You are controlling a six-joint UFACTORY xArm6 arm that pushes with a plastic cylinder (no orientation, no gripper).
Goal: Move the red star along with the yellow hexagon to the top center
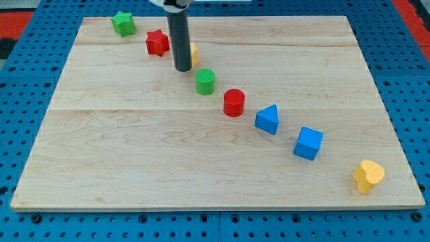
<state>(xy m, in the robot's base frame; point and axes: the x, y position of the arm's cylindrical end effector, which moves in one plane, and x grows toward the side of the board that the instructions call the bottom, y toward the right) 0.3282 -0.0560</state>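
The red star (158, 42) lies near the view's top left of the wooden board (134, 154). The yellow hexagon (193, 54) is just to its right and mostly hidden behind my rod. My tip (183, 68) rests on the board right in front of the yellow hexagon, at its lower left edge, and to the lower right of the red star. Whether the tip touches the hexagon cannot be told.
A green star (123, 23) sits at the top left corner. A green cylinder (205, 81), a red cylinder (234, 103), a blue triangle (267, 119), a blue cube (308, 143) and a yellow heart (368, 176) run diagonally toward the bottom right.
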